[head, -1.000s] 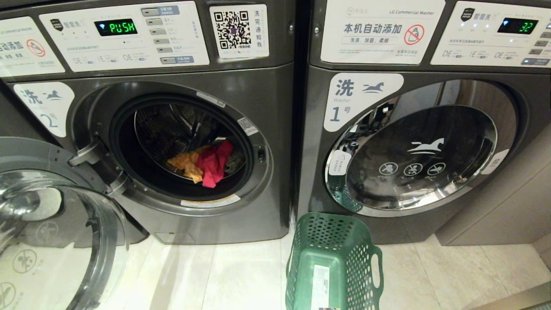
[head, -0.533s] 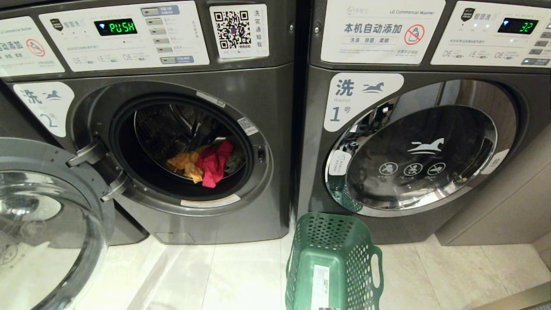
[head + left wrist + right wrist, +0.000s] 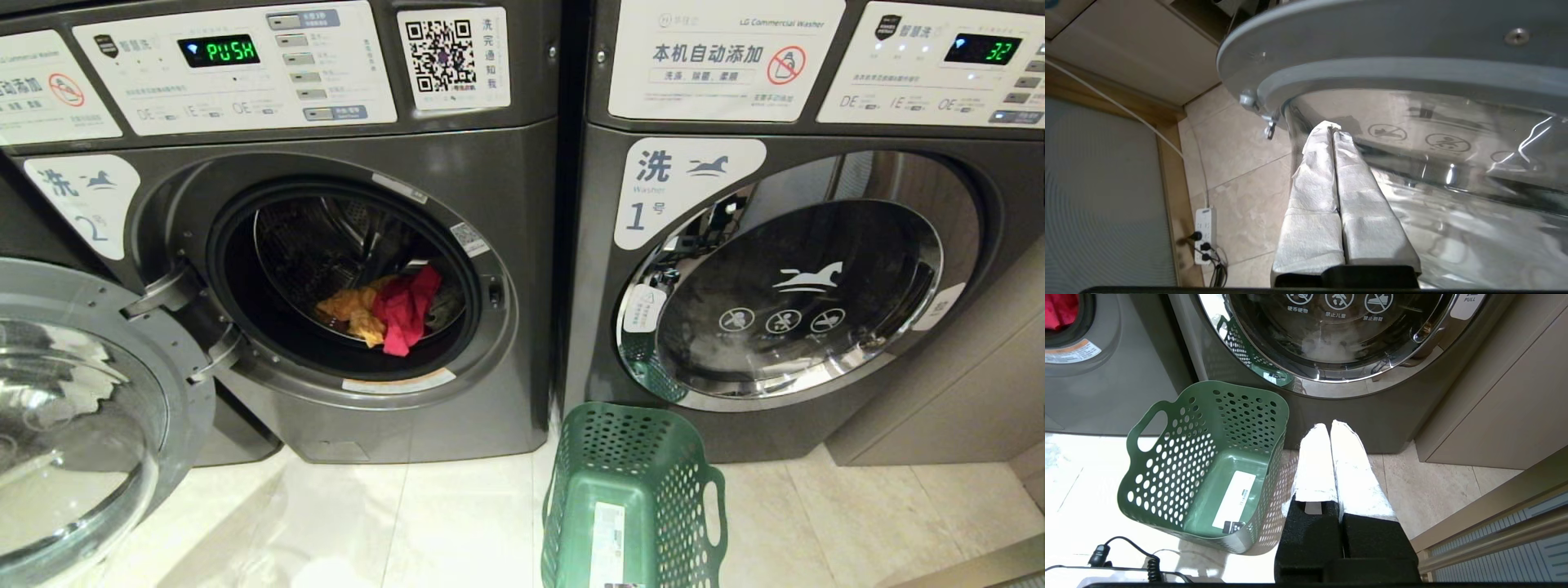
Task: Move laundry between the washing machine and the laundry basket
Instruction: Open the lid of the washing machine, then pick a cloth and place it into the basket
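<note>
Fingers (image 3: 1327, 171) of the left gripper (image 3: 1331, 127) are clenched empty against the open door (image 3: 1412, 73); right fingers (image 3: 1331, 465) likewise clenched. Laundry (image 3: 392, 310) lies inside the washing machine (image 3: 490, 180); basket (image 3: 637, 457) stands empty on the floor (image 3: 408, 523).

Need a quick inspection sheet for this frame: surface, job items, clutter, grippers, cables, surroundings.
Surface: pale tiled floor, glossy.
Job's things: washing machine numbered 2, its door swung open; red garment and yellow garment lie in the drum. Green basket stands on the floor before the machine numbered 1, holding no clothes, only a white sticker.
Clutter: nothing seen.
Grippers: left gripper shut, tips at the open door's glass; right gripper shut, empty, beside the basket.
Cables: power strip with plugs on the floor; black coiled cord near the basket.
Surroundings: beige cabinet beside machine 1.
</note>
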